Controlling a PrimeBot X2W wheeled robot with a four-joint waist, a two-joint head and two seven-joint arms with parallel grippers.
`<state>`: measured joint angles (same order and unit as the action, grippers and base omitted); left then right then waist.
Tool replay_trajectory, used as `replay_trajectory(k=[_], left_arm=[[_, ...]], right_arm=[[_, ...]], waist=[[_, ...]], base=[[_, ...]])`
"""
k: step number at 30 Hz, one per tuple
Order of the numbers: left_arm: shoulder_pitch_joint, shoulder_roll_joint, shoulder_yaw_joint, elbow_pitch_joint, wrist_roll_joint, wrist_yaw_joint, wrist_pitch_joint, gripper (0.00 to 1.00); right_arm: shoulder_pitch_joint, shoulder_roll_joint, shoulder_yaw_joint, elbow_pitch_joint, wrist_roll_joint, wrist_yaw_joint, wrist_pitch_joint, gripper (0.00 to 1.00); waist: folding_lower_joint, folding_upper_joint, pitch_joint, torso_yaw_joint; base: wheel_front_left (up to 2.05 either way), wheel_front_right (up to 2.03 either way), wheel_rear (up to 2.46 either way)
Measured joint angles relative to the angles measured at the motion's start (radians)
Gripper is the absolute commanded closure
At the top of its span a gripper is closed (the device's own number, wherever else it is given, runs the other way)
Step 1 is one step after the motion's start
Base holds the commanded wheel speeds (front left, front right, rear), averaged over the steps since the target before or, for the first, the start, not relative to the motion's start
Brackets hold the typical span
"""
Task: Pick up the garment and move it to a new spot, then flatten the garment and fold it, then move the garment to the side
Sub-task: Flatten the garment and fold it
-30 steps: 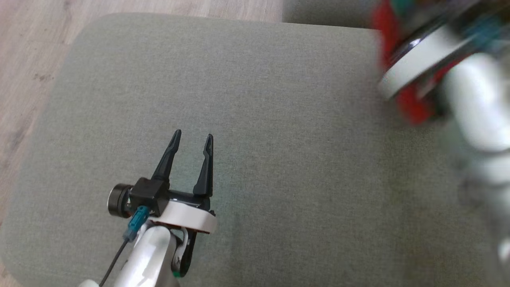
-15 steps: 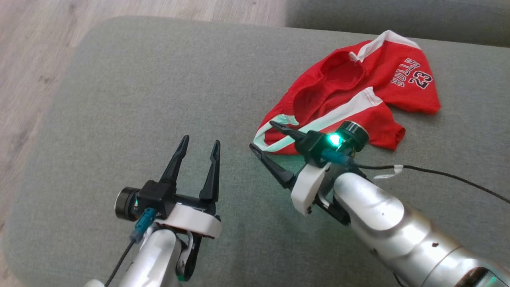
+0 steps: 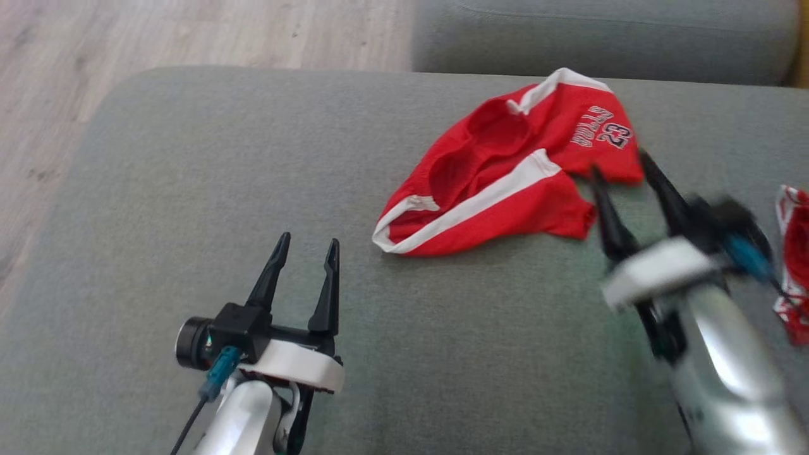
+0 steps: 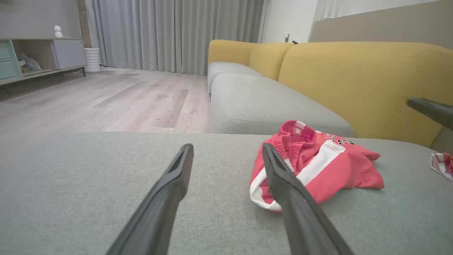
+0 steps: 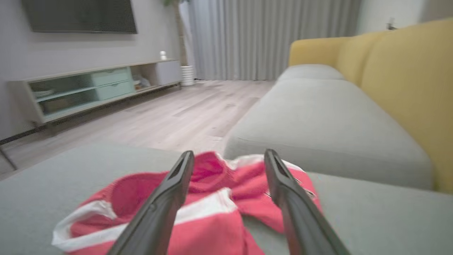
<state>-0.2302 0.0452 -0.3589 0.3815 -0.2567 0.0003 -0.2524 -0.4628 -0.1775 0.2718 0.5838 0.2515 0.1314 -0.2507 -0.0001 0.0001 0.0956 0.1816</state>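
Red basketball shorts [image 3: 499, 170] [image 4: 318, 170] [image 5: 212, 212], white side stripe, dark "23" print: crumpled, loose on the grey seat cushion [image 3: 189, 158], right of centre and toward its far edge. Long axis in the head view diagonal, from a white-trimmed end at lower left to the printed end at upper right, stripe along the same line, print tilted sideways from the robot's side. Far edge close behind the printed end, with a second grey cushion [image 3: 600, 38] beyond the seam. Wide bare cushion to the left and on the near side of the shorts; rounded far-left corner, then wood floor [image 3: 189, 31]. Right gripper [image 3: 619, 163] [image 5: 229, 153]: motion-blurred, fingers apart, nothing between them, tips just beside the shorts' right-hand end; contact not clear. Left gripper [image 3: 308, 240] [image 4: 227, 147]: fingers apart, empty, over bare cushion well apart from the shorts, pointing away from the robot. Second red-and-white cloth item [image 3: 793, 253] [image 4: 440, 164]: at the right edge, past the right gripper, kind not clear. Yellow sofa backrest [image 4: 354, 81] behind the cushions; grey curtains [image 4: 177, 35] and a low TV cabinet [image 5: 88, 88] across the floor.
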Motion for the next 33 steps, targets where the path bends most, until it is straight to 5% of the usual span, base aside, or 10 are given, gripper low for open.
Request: replay_trajectory(k=[4,10,16,33], left_arm=[[0.007,0.0,0.009,-0.012,0.001,0.0,0.0,0.0],[0.012,0.0,0.018,-0.019,0.009,-0.001,0.0,0.0],[0.002,0.0,0.017,-0.024,0.01,-0.01,0.0,0.0],[-0.057,0.0,-0.028,-0.012,-0.016,-0.007,0.0,0.0]], right_arm=[[0.19,0.061,-0.195,-0.098,-0.079,0.0,0.0,0.0],[0.298,0.119,-0.232,-0.17,-0.14,0.0,0.0,0.0],[0.25,0.12,-0.244,-0.179,-0.157,0.0,0.008,0.0],[-0.092,0.025,-0.114,0.093,-0.05,0.0,0.218,0.0]], waist=[[0.0,0.0,0.0,-0.028],[0.0001,0.0,0.023,-0.068],[0.0002,0.0,0.059,-0.074],[0.0003,0.0,0.159,0.053]], base=[[0.0,0.0,0.0],[0.0,0.0,0.0],[0.0,0.0,0.0],[0.0,0.0,0.0]])
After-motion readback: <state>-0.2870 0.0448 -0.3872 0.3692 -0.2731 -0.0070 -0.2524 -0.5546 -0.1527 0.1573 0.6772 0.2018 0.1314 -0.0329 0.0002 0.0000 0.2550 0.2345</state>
